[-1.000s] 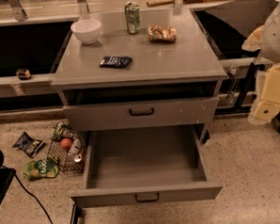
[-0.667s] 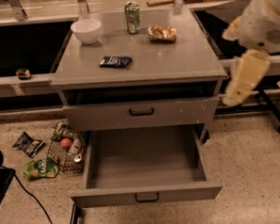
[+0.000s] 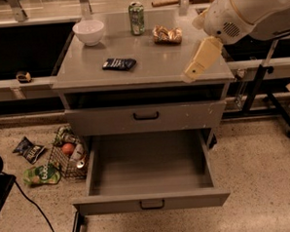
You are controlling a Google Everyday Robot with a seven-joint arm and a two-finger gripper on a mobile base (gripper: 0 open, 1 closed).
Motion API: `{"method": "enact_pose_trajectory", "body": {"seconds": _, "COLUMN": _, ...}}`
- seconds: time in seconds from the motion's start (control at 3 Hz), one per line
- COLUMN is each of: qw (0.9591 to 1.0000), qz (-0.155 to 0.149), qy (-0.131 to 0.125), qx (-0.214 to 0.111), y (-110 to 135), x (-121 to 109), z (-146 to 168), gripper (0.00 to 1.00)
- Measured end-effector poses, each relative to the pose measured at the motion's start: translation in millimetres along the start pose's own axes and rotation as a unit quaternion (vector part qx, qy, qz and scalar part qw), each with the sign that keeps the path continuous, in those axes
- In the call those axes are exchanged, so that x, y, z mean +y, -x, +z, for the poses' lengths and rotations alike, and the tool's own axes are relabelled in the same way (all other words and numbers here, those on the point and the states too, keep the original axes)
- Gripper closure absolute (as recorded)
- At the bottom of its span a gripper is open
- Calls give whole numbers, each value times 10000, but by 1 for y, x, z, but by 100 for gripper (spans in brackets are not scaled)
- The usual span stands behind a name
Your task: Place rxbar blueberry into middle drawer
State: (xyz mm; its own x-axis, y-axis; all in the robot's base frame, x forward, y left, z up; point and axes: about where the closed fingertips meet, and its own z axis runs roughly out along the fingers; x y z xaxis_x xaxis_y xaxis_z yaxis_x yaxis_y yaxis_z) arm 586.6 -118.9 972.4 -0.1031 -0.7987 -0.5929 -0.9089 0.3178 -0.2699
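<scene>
**Approach stage, before the grasp.** The rxbar (image 3: 119, 64) lies flat on the bench (image 3: 157, 68), left of centre and towards the near edge, with nothing touching it. The gripper (image 3: 194, 70) hangs over the right near corner of the bench, angled down and to the left, well apart from the rxbar and carrying nothing. Its fingers are apart.

The middle drawer (image 3: 148, 169) stands pulled out below and nearer than the bench. Its grey tray is bare and open to the top. Between it and the bench top sits a shut drawer (image 3: 184, 117) with a taller front.

Other items stand along the far side of the bench:
- a white bowl (image 3: 88, 31) at the left
- a green can (image 3: 136, 18) in the middle
- a golden snack bag (image 3: 167, 34) to its right

All three are apart from the rxbar, and the bag is the nearest to the gripper's likely path.

**Judgement.** The step in hand is the reach to the rxbar; pick-up and placing are not yet done. The next move calls for travel leftward across the bench, on the near side of the bag, and then a descent from above. The wrapper is thin and lies flat, so a low, square closure across its short side looks necessary.
</scene>
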Motion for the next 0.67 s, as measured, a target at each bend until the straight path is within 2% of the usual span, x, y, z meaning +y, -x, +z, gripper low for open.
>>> {"method": "enact_pose_trajectory", "body": {"seconds": 0.33, "qw": 10000, "qz": -1, "qy": 2, "qx": 3, "y": 0, "x": 0, "z": 0, "gripper": 0}}
{"method": "enact_pose_trajectory", "body": {"seconds": 0.67, "qw": 9995, "qz": -5, "qy": -141, "qx": -265, "y": 2, "x": -24, "z": 26, "gripper": 0}}
